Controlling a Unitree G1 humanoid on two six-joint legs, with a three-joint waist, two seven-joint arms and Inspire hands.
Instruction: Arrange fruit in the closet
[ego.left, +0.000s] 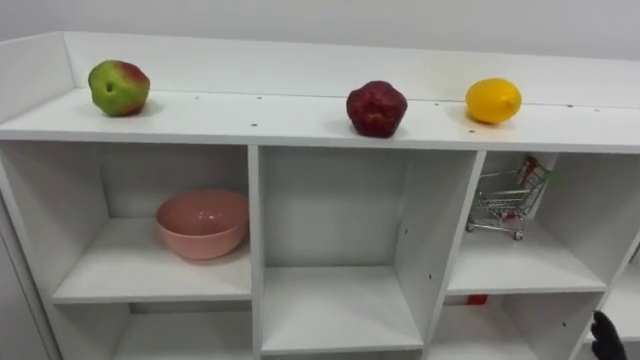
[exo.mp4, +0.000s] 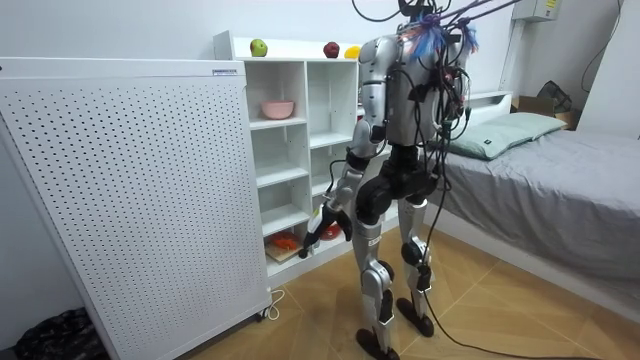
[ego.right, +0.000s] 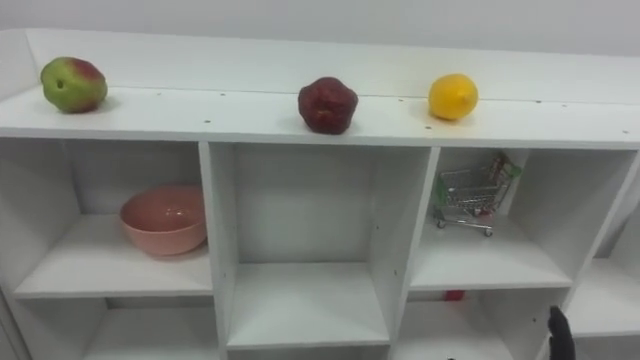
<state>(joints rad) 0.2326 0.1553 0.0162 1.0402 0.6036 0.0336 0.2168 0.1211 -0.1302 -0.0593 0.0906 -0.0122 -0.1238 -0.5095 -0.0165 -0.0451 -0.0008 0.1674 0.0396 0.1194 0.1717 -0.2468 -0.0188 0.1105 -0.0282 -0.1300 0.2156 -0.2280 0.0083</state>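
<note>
Our right hand shows at the lower right edge and our left hand hangs low; the left is open, but we cannot tell the right's state. High up-left of the right hand, the green apple, dark red fruit and lemon sit well apart on the closet's top board, with bare board between them.

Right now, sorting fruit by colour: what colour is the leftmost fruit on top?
The fruit is green, blushed red; left eye view shows it best.

Pink bowl upright in the upper left compartment, small wire shopping cart in the upper right one, white perforated panel at the room view's left, grey bed with pillow at its right, wooden floor.
</note>
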